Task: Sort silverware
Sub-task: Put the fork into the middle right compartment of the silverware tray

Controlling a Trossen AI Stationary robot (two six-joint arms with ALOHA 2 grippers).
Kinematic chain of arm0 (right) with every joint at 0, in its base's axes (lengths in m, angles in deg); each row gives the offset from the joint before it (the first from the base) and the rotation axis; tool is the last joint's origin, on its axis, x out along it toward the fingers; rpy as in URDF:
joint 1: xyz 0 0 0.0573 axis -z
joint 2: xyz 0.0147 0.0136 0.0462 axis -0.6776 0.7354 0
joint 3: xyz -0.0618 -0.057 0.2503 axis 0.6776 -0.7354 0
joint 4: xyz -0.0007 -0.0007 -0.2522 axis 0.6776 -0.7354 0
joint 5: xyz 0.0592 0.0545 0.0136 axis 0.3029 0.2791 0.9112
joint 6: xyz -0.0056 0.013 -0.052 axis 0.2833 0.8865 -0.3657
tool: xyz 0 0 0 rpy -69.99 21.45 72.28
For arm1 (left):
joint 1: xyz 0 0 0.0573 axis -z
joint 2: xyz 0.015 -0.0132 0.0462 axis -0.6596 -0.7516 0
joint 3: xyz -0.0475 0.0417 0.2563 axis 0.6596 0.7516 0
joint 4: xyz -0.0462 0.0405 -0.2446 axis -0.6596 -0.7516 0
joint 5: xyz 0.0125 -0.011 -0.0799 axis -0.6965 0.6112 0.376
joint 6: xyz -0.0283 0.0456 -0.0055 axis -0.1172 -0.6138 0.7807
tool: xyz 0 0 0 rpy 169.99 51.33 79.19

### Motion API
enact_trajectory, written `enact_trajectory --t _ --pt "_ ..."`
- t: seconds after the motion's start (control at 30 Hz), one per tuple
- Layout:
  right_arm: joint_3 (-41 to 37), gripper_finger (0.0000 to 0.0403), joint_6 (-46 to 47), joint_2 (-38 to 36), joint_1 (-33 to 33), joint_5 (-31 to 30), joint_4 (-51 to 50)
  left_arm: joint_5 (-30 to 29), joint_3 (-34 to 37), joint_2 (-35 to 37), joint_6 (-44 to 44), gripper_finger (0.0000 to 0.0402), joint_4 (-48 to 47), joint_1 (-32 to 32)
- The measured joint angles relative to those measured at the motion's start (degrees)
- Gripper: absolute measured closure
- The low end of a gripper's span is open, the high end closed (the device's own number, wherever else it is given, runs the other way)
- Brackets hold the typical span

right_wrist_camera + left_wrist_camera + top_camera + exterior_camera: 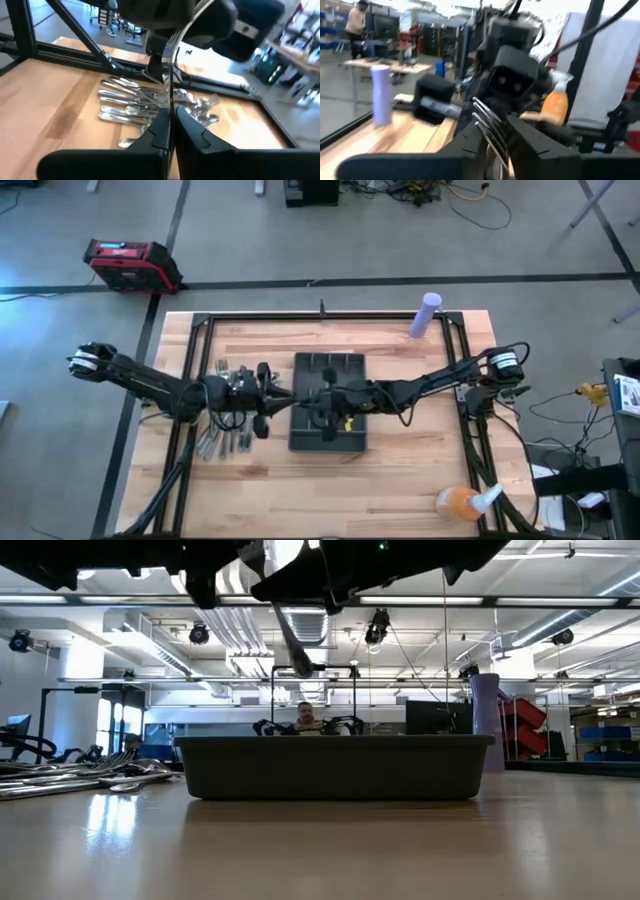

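Note:
A pile of silverware (pixel 222 442) (pixel 150 102) lies on the wood left of the dark compartmented tray (pixel 345 370) (pixel 330 768). My two grippers meet tip to tip above the tray's left edge. My left gripper (pixel 268 398) (pixel 496 150) is shut on a silver fork (pixel 485 117). My right gripper (pixel 318 398) (pixel 171 125) faces it, shut on a slim silver shaft (pixel 169 75) that rises to the left gripper. In the low view a slim utensil (pixel 290 640) slants down from the grippers, well above the tray. My left gripper pinches the fork between its two fingers just behind the tines (pixel 497 145). The tines (pixel 481 107) stick out past the fingertips toward the right gripper. The fork is lifted clear of table and tray. My right gripper pinches the silver shaft (pixel 170 114), seen edge-on, between its fingertips. The shaft runs on beyond the fingers, along them, up to the left gripper. Which end of the utensil this is cannot be told.
A purple cylinder (pixel 427 314) stands at the far right of the table and an orange spray bottle (pixel 460 502) at the near right. Black frame rails (pixel 190 350) border the table. A person (pixel 355 20) stands in the room beyond.

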Motion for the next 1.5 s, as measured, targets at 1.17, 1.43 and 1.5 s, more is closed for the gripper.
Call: enact_trajectory --t 1.17,1.43,1.5 --pt "1.2 0.0403 71.16 5.08 9.16 -15.1 -40.06 -36.92 7.55 -2.17 2.36 0.0283 -29.41 0.07" --pt "10.61 0.0403 73.99 11.54 9.43 -15.22 -45.27 -36.75 7.31 -0.85 -7.35 0.0283 -30.38 -0.13" --pt "13.66 0.0403 76.16 13.18 9.59 -15.48 -54.2 -36.79 7.32 -0.91 -7.97 0.0283 -29.95 -0.13"
